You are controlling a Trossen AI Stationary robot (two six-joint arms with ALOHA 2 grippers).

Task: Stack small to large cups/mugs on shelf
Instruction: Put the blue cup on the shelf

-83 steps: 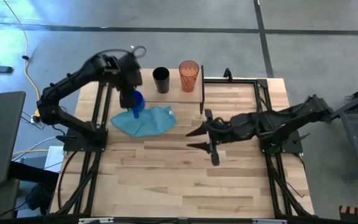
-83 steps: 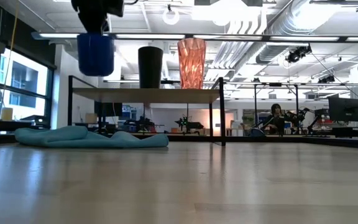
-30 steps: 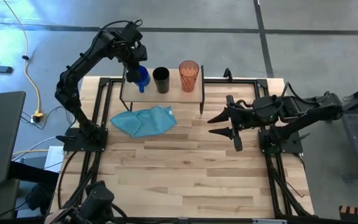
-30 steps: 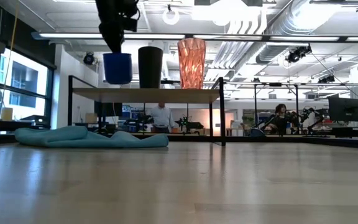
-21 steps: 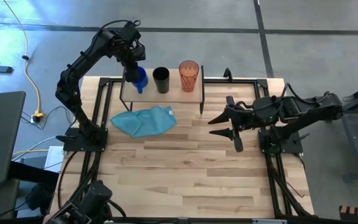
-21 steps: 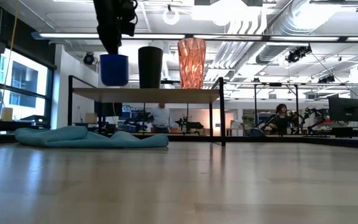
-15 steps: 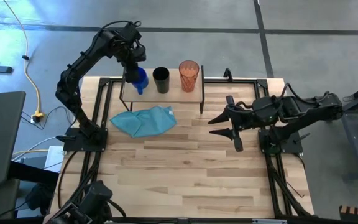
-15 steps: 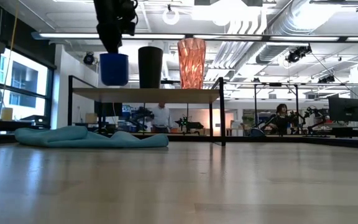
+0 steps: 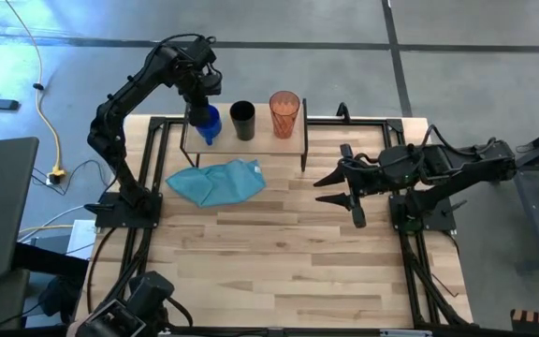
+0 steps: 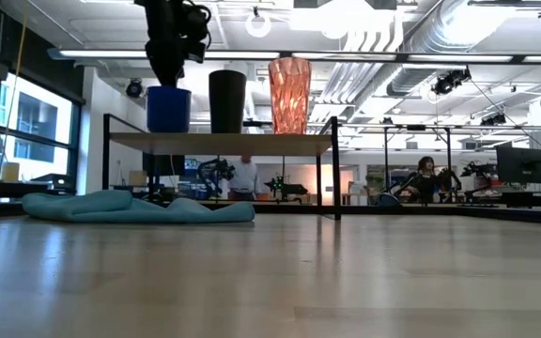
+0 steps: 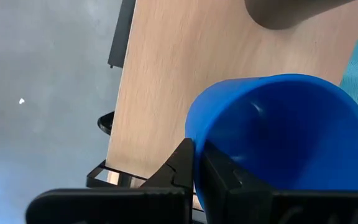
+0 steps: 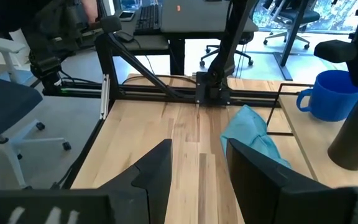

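Blue mug [image 10: 167, 109]: now down on shelf [image 10: 216, 142] beside black cup [image 10: 226, 100]; my left gripper [image 11: 194, 163] still pinches rim. Placement approx. done; release next.

The shelf [image 9: 293, 139] stands at the far edge of the table [image 9: 279, 262] and carries three vessels in a row: the mug [image 9: 209, 122] at the left end, the cup [image 9: 242, 120] just right of it, and the tumbler [image 9: 284, 114] right of that. The cloth [image 9: 219, 181] lies on the table just near of the shelf's left half. The left claw [image 9: 197, 94] sits over the mug's rim, while the right claw [image 9: 337, 192] hangs above the table's right half, well apart from the shelf.
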